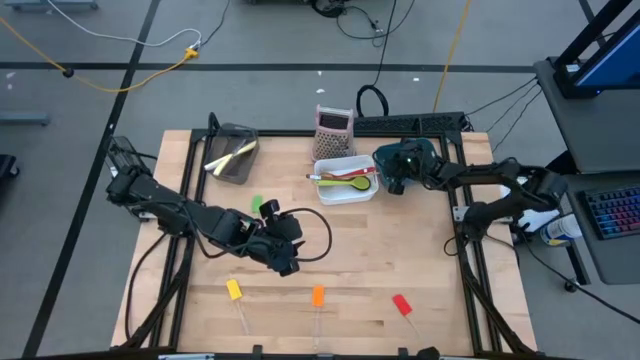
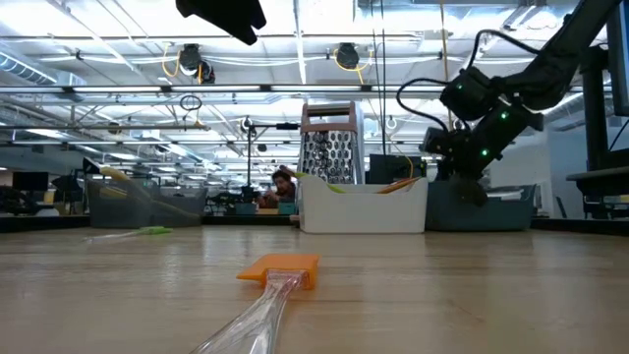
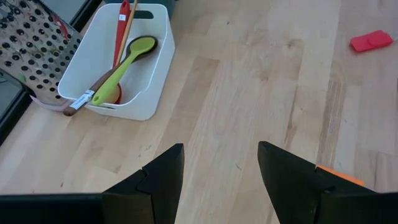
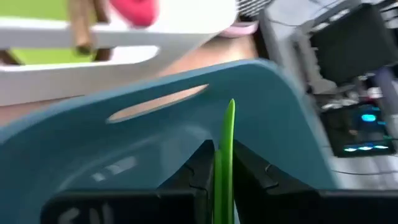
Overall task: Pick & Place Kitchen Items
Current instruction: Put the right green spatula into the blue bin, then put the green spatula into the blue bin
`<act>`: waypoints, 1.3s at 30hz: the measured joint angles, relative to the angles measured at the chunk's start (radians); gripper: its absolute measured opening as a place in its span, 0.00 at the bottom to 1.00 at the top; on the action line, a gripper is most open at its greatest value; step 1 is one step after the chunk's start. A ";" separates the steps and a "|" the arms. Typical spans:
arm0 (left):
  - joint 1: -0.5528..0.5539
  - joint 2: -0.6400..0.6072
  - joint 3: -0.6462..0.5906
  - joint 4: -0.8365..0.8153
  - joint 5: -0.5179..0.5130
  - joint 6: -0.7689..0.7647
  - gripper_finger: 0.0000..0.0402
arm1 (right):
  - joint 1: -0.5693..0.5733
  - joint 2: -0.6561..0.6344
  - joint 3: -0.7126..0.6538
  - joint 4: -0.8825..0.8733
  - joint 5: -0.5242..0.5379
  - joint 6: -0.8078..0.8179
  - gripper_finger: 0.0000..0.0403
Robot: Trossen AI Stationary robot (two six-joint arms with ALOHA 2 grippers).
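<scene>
My right gripper (image 1: 396,181) reaches into the teal bin (image 1: 408,157) at the far right of the table, shut on a thin green utensil (image 4: 229,134) seen edge-on. My left gripper (image 3: 221,163) is open, raised above the bare wood at mid-table (image 1: 285,255), touching nothing. The white bin (image 1: 347,181) holds a green spoon (image 3: 127,59), a red one and a wooden one. Yellow (image 1: 233,290), orange (image 1: 318,296) and red (image 1: 401,304) spatulas lie flat near the table's near edge. Another green piece (image 1: 258,204) lies on the wood left of the white bin. My right gripper pinches the green utensil between its two fingers (image 4: 198,169). The thin green edge (image 4: 224,163) runs along the fingers and sticks out past their tips inside the teal bin. It is not lifted clear of the bin; which part of the utensil is held is hidden by the fingers.
The pink-and-silver box grater (image 1: 333,125) stands upright behind the white bin. A dark mesh bin (image 1: 235,156) with yellow items sits at the far left. Open wood lies between the bins and the three spatulas. A person shows far off in the room (image 2: 283,187).
</scene>
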State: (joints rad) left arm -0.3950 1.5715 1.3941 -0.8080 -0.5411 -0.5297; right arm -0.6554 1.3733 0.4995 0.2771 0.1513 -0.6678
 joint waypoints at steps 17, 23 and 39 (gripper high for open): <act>0.000 0.000 0.000 -0.003 0.000 0.001 0.53 | -0.007 0.086 0.000 0.059 0.004 0.074 0.22; 0.000 0.000 0.000 -0.003 0.000 -0.002 0.53 | -0.006 0.086 0.000 0.064 0.004 0.080 0.29; 0.000 0.000 0.000 -0.003 0.000 -0.024 0.53 | -0.004 -0.034 0.000 0.011 0.031 0.234 0.43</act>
State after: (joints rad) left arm -0.3950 1.5711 1.3941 -0.8110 -0.5411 -0.5541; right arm -0.6590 1.3395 0.4995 0.2880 0.1820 -0.4341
